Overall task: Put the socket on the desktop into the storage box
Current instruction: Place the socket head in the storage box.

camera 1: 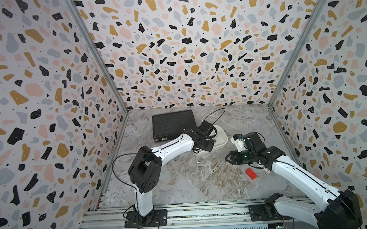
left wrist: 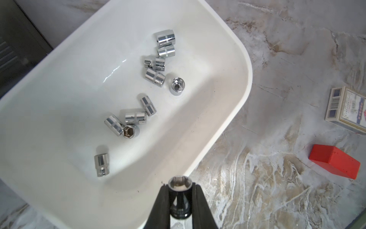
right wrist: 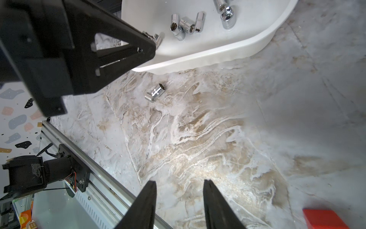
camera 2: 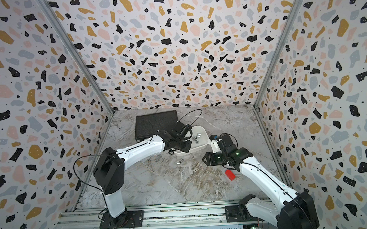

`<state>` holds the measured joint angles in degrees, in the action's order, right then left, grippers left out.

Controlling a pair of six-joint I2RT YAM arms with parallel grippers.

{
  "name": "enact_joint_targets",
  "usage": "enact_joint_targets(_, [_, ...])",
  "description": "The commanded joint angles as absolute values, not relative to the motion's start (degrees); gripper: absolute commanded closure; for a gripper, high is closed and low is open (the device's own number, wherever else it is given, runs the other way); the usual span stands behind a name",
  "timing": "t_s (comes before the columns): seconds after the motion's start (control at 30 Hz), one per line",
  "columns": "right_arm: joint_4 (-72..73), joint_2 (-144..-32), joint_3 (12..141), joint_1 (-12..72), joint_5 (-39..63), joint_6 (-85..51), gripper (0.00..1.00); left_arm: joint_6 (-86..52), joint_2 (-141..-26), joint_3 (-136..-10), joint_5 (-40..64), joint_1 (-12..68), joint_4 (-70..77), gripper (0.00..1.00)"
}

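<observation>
Your left gripper (left wrist: 180, 190) pinched chrome socket (left wrist: 179, 183) between pressed-in fingers, over rim of storage box (left wrist: 59, 99). Box sat toward far edge of desktop (right wrist: 217, 128), ten sockets (left wrist: 154, 77) lying inside. Your right gripper (right wrist: 179, 188) hung empty, fingers spread. Loose socket (right wrist: 155, 93) lay on desktop just beside box. Red block (left wrist: 334, 164) toward right edge.
</observation>
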<state>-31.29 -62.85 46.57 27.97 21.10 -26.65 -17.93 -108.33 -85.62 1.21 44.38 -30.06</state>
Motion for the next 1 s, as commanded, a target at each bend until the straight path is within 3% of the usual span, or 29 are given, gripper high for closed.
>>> enact_joint_targets(0.0, [-30.95, -62.73, 49.22, 27.6, 20.07, -26.98, 0.56, -16.7, -110.27, -89.45, 2.87, 43.17, -30.93, 0.97])
enact_joint_targets(0.97, [-31.04, -62.93, 49.75, 26.82, 20.65, -26.89, 0.56, -15.81, -126.09, -103.17, 1.27, 38.77, -34.18, 0.94])
